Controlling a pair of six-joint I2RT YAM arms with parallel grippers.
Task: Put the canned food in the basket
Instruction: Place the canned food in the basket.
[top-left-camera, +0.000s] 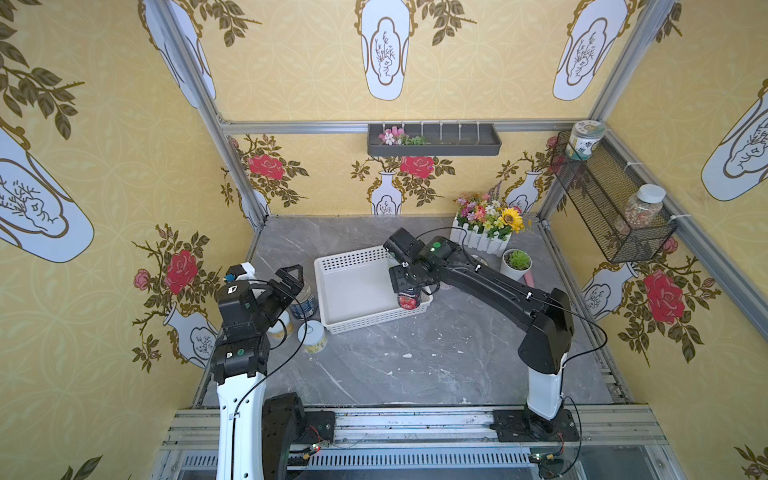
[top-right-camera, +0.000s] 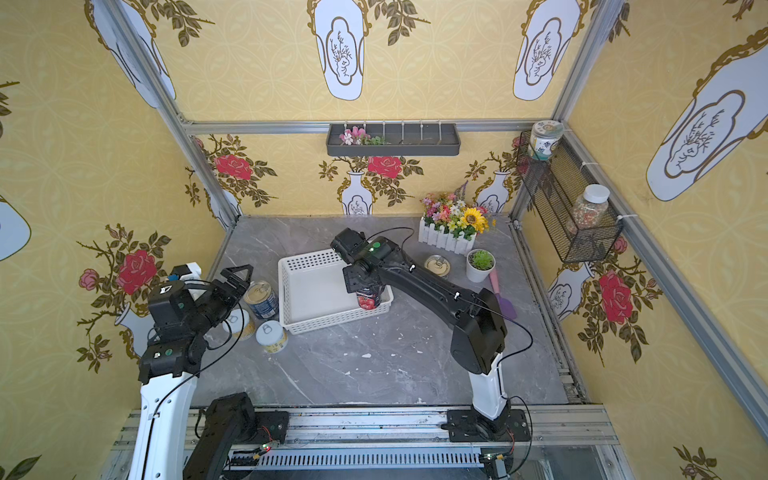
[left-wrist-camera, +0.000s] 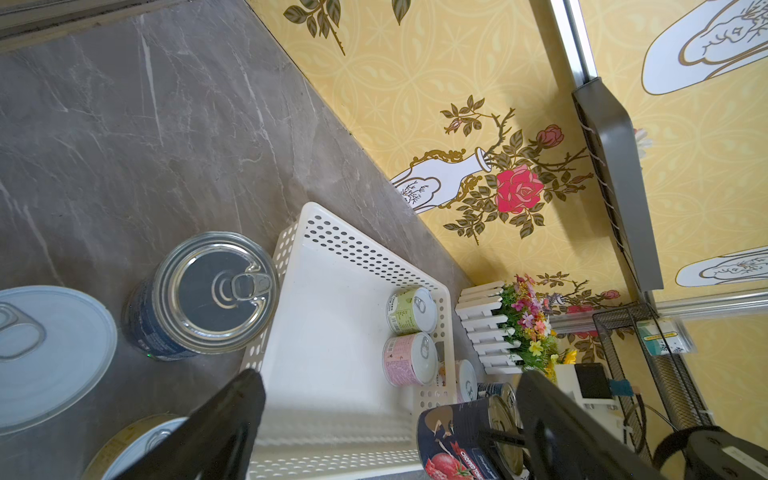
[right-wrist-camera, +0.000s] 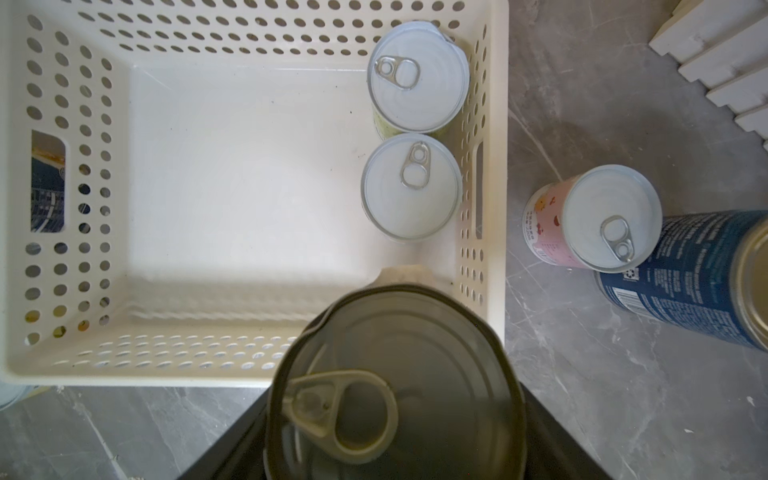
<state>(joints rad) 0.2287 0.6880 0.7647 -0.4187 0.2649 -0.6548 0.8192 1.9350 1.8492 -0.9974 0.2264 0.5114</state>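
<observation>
Right claw (top-left-camera: 409, 291) is clenched from above on the sides of a dark, red-labelled cylindrical tin w/ a dull metal pull-tab lid (right-wrist-camera: 395, 386). The tin sits at the near right corner of the shallow white perforated plastic basket (top-left-camera: 349, 258), partly over the rim. It looks a bit tilted in the left wrist view. Can't tell if its base is down on the basket floor.

Inside, along the right wall, a green-labelled white-lidded tin (right-wrist-camera: 417, 77) and a pink-labelled white-lidded tin (right-wrist-camera: 411, 187) stand upright, side by side. Just right of the basket, on the grey marble tabletop (top-left-camera: 415, 365), are a second pink tin (right-wrist-camera: 594, 220) and a dark blue gold-lidded tin (right-wrist-camera: 685, 274).

Left of the basket are a dark blue silver-lidded tin (top-left-camera: 303, 299), a pale yellow white-lidded tin (top-left-camera: 311, 336) and another pale yellow tin (top-right-camera: 239, 324). Left claw (top-left-camera: 293, 280) hangs over that group, spread wide, empty.

Approx. 3 of 8 tins dealt with, incl. the held one.

Risks:
- If let go here, the tin prob. catches the rim, then topples out or tips the light basket.
- If pushed too far in, it knocks the pink-labelled tin.
- A tilted drop may leave it rolling.
</observation>
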